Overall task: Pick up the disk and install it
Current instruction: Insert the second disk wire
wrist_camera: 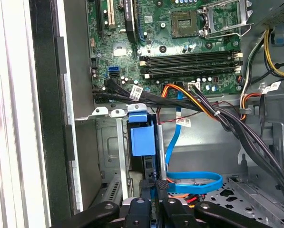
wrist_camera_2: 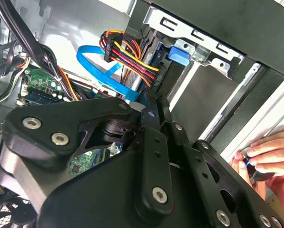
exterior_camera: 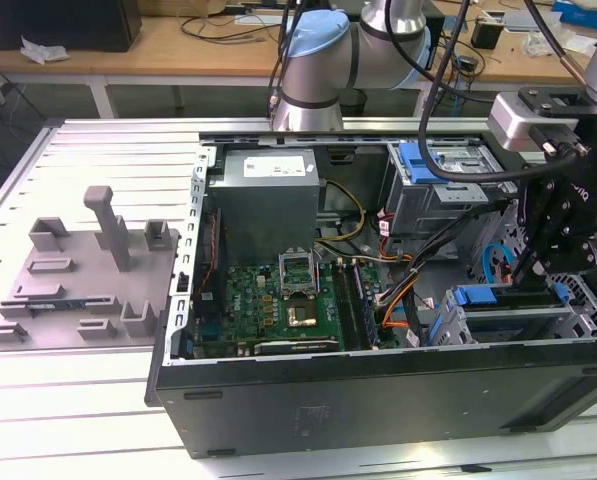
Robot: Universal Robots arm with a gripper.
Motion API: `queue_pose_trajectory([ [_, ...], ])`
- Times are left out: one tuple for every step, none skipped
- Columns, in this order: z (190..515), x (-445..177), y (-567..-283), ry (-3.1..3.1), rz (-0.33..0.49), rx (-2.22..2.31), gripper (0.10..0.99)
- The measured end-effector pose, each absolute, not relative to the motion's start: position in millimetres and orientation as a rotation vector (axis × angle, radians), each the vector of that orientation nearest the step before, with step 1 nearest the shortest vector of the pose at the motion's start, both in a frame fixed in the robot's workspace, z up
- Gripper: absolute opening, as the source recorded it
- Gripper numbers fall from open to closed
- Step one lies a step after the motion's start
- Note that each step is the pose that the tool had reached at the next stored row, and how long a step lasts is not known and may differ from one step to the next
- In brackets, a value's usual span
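- On the exterior view's left I see a grey plate (exterior_camera: 83,285) with pegs and slots, lying on the slatted table (exterior_camera: 98,150). It stands well apart from my gripper.
- In the middle is the open computer case (exterior_camera: 378,400), with the green board (exterior_camera: 278,310) on its floor and the grey power box (exterior_camera: 268,195) behind it.
- On the exterior view's right, my gripper (exterior_camera: 534,268) hangs inside the case, just above the drive cage (exterior_camera: 508,320) at the front corner.
- The disk (wrist_camera: 142,142), as I judge it, is the blue-framed part that stands on its edge in the cage slot; in the first wrist view I see its blue rail and tab. I cannot see the labelled face, so I am not fully sure.
- In the first wrist view the fingertips are close together at the end of the disk, and they seem to pinch it, but the contact itself is hidden, so I cannot tell if the grip is firm.
- The important relation: the disk lies straight ahead of the fingertips, its long axis in line with the gripper and running along the slot.
- The blue cable (wrist_camera: 194,180) curls just beside the slot.
- In the second wrist view a person's hands hold a small dark object beyond the edge of the case.
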State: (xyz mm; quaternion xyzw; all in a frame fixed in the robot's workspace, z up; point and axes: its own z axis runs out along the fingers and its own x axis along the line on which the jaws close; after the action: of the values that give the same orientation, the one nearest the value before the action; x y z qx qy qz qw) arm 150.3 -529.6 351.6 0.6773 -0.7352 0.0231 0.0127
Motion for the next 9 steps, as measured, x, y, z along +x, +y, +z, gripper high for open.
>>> queue_pose_trajectory([
  [351.6,150.3,-529.5,-2.291,0.072,2.111,0.161],
  [351.6,150.3,-529.6,-2.291,0.072,2.111,0.161],
  [351.4,150.3,-529.5,-2.291,0.072,2.111,0.161],
  [351.3,150.3,-529.4,-2.291,0.072,2.111,0.161],
  [351.2,150.2,-529.0,-2.291,0.072,2.111,0.161],
  [351.0,149.9,-528.2,-2.291,0.072,2.111,0.161],
  [350.7,149.8,-527.1,-2.291,0.072,2.111,0.161],
  [350.5,149.7,-526.7,-2.291,0.072,2.111,0.161],
  [350.4,149.7,-526.4,-2.291,0.072,2.111,0.161],
])
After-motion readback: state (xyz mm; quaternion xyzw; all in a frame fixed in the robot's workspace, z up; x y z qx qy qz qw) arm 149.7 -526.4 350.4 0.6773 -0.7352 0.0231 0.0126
